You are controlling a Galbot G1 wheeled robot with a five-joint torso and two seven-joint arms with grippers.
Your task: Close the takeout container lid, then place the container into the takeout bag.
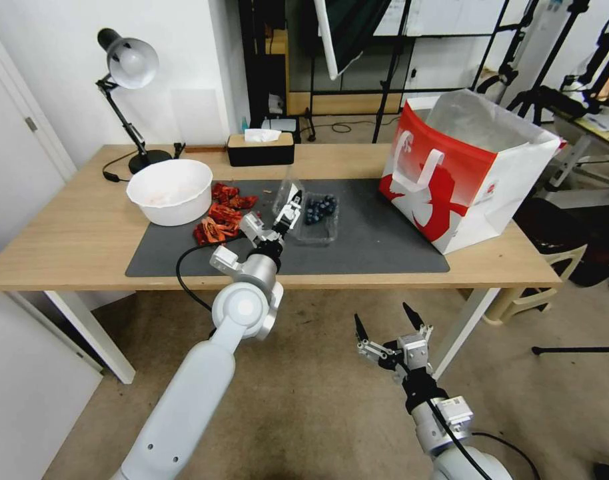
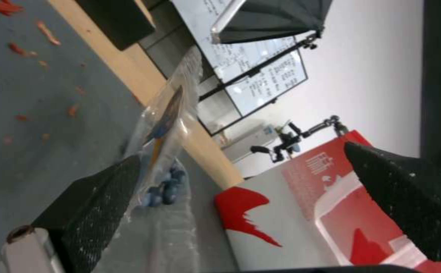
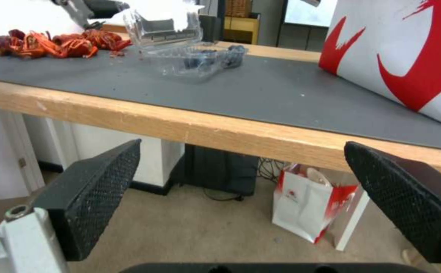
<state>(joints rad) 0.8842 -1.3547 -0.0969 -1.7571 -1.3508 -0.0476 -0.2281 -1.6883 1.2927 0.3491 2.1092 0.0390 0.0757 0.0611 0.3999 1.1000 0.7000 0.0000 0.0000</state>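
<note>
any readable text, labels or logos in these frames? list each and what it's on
None can be read.
Takeout bag: red-and-white graphics and a small red mark on its white side, too small to read.
Lid sticker: print blurred.
Whiteboard behind the table: handwriting too blurred.

The large red-and-white paper takeout bag (image 3: 402, 57) runs off the right wrist view's edge. The left gripper (image 1: 286, 215) hides part of the upright clear plastic lid (image 1: 286, 190).
</note>
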